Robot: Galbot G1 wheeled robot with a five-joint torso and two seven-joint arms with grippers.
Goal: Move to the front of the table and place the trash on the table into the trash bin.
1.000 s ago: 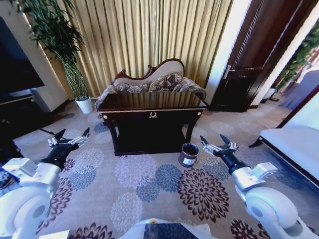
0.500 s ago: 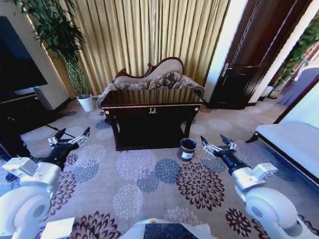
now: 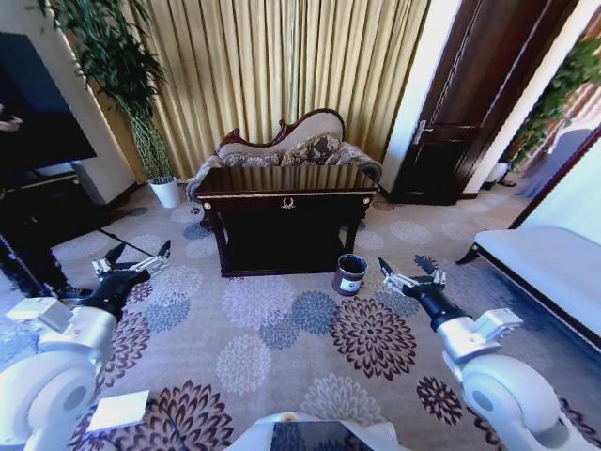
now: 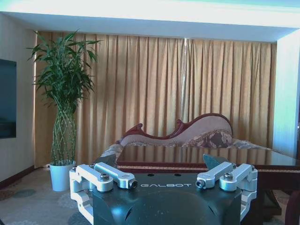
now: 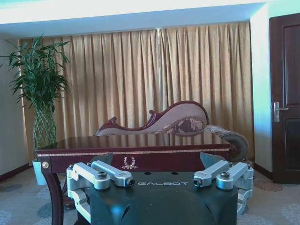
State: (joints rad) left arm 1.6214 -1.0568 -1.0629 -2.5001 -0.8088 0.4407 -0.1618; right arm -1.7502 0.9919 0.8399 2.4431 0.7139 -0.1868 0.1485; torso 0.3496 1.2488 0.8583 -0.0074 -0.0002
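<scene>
Bright daylight glows through the gold curtains (image 3: 282, 66) across the room. The glossy table (image 3: 286, 180) top mirrors the curtains. The head view bends strongly at its edges, curving the door (image 3: 470, 94). Wrist views show a washed-out, overexposed ceiling (image 4: 150, 14).

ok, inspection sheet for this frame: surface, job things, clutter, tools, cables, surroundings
Surface: large dark glossy wooden table with gold trim; no trash discernible on its top.
Job things: small dark cylindrical trash bin on the carpet by the table's right front leg.
Clutter: flat white object on the carpet.
Tools: left tool and right tool open, held above the carpet.
Cables: thin black cable-like line over the carpet on the left, by the left tool.
Surroundings: patterned sofa, gold curtains, potted plant, dark door.
</scene>
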